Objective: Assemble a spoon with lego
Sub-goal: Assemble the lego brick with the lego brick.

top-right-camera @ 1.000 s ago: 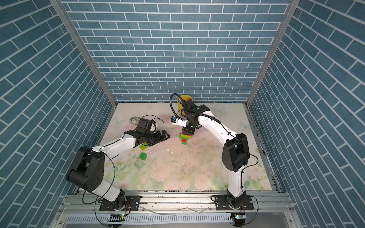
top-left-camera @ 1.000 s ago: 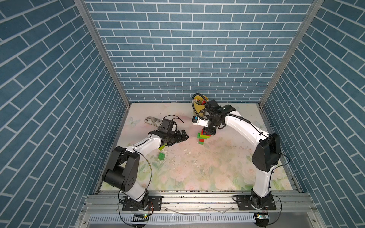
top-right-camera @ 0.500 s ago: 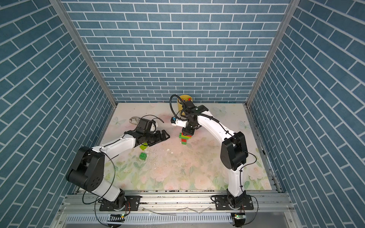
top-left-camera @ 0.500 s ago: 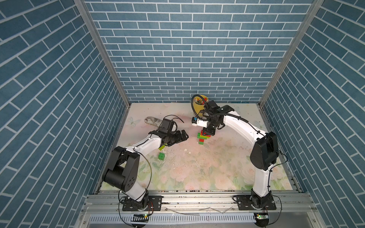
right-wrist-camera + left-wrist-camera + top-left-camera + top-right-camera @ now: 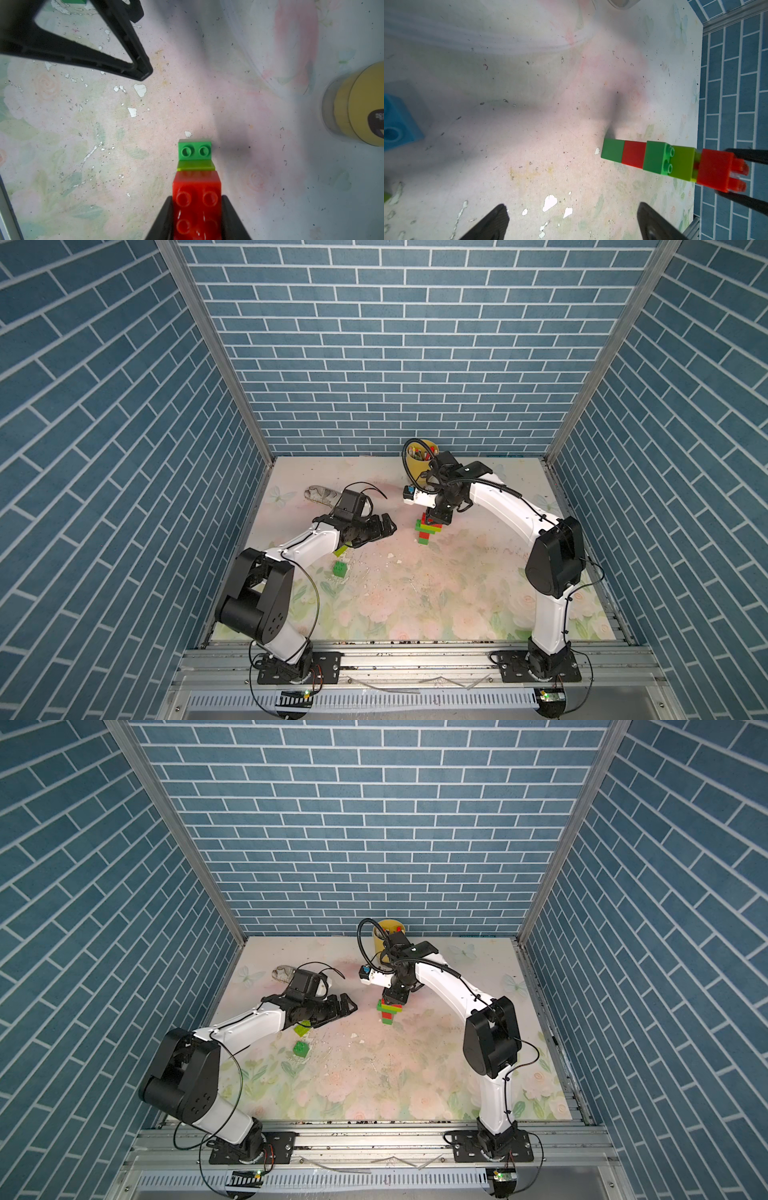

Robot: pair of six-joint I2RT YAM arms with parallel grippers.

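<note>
tabletop (image 5: 415, 593) of faded, flaking floral print sits inside blue brick-patterned walls (image 5: 395, 344).

Green, red and lime spoon (image 5: 654, 160)

Blue brick-patterned walls (image 5: 374, 344) enclose the cell on three sides. A scuffed, floral-printed table (image 5: 415, 593) lies evenly lit.

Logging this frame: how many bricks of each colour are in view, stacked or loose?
Green bricks: 3, two in the stack, one loose.
Red bricks: 2, both in the stack.
Lime bricks: 2, one in the stack, one loose.
Light-blue brick: 1, loose.
Total: 8.
</note>
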